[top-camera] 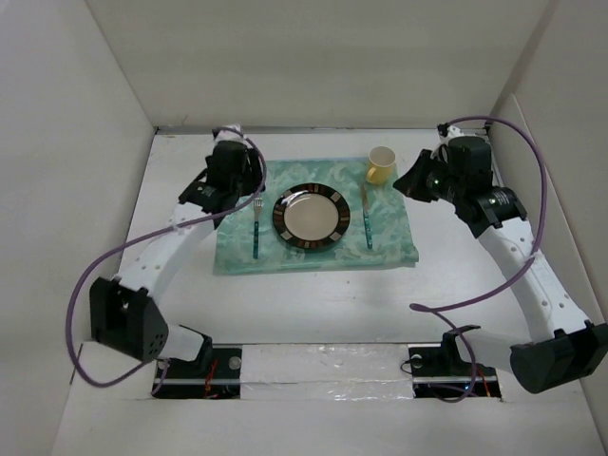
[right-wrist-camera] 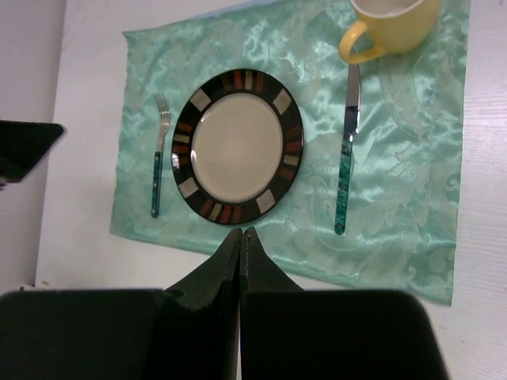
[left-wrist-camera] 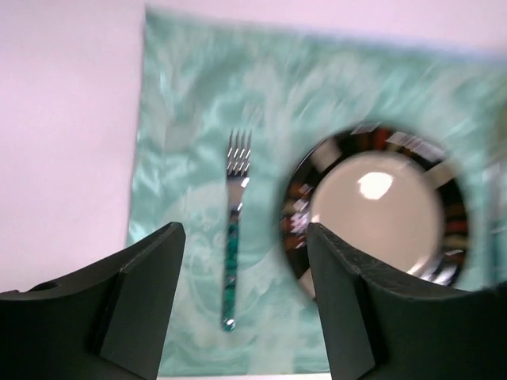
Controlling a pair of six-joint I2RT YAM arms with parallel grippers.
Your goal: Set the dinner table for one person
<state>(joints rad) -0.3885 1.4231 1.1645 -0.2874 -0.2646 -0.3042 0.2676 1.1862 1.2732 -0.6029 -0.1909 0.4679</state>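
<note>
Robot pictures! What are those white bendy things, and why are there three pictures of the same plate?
The white bendy things are two robot arms bolted to a white dinner table. Each ends in a two-finger gripper. One picture comes from a camera high above. The other two come from small cameras on the wrists, so you see black fingers at the bottom. The left gripper is open over the fork. The right gripper is shut and holds nothing. On the green placemat lie a striped plate, the fork on its left, a knife on its right, and a yellow mug above the knife.
</note>
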